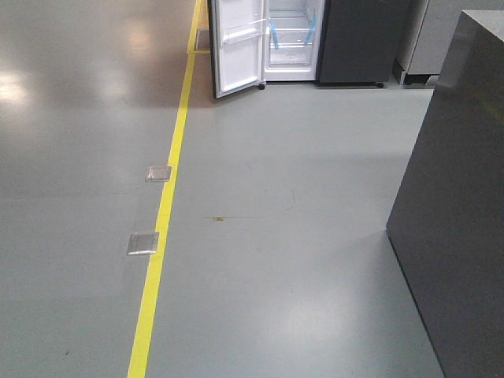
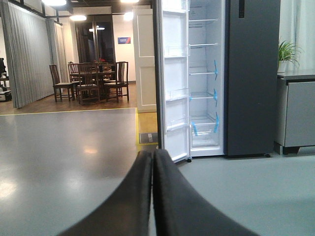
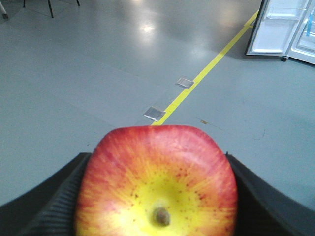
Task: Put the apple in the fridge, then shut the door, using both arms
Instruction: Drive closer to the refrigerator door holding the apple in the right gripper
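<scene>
A red apple (image 3: 157, 182) with a yellow centre fills the bottom of the right wrist view, and my right gripper (image 3: 156, 194) is shut on it with a black finger pressed on each side. My left gripper (image 2: 152, 156) is shut with nothing in it, its two black fingers touching. It points at the fridge (image 2: 206, 78), which stands far ahead across the floor. The fridge (image 1: 293, 39) is dark grey outside and white inside, with blue tape on its shelves. Its door (image 1: 236, 47) stands wide open to the left, showing a white lining with clear bins. The door's inner side faces the left wrist camera at an angle.
A yellow floor line (image 1: 161, 228) runs toward the fridge, with two metal floor plates (image 1: 143, 242) beside it. A tall dark grey cabinet (image 1: 457, 205) stands close on the right. A grey cabinet with a plant (image 2: 295, 113) is right of the fridge. Table and chairs (image 2: 91, 81) stand far left.
</scene>
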{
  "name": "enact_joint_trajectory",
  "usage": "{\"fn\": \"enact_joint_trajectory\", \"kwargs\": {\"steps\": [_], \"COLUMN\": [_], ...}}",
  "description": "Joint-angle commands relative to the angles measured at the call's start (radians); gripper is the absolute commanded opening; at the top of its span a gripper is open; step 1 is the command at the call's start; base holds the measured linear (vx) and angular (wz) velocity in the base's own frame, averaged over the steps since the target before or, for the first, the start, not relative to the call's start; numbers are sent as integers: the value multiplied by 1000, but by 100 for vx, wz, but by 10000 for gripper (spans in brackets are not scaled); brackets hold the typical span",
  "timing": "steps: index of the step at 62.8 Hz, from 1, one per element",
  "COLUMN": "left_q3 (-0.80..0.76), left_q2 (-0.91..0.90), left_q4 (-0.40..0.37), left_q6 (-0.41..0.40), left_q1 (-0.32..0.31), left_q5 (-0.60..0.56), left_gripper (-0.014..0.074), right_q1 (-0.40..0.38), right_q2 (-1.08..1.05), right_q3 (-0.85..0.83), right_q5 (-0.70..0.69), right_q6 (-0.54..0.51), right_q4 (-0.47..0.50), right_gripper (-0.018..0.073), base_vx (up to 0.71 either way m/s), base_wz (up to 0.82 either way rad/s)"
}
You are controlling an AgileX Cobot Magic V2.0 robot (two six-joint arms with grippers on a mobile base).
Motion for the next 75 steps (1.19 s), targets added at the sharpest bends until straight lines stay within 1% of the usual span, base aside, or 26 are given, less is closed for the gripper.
{"fn": "enact_joint_trajectory", "kwargs": {"steps": [1,75], "left_q3": [21,21], "left_q2": [10,10], "left_q4": [-2,-2], "left_q6": [-3,-3], "left_q1": [0,0], "left_q5": [-73,-73], "left_gripper": [-6,-6], "right_q1": [-2,-2], "right_q2": [19,19], "right_q3": [-22,-22], "right_q5": [-72,-73], "right_q6": [-3,-4], "right_q4": [35,35], "right_gripper": [363,363], "base_vx": [30,33], "base_wz": [-3,-1]}}
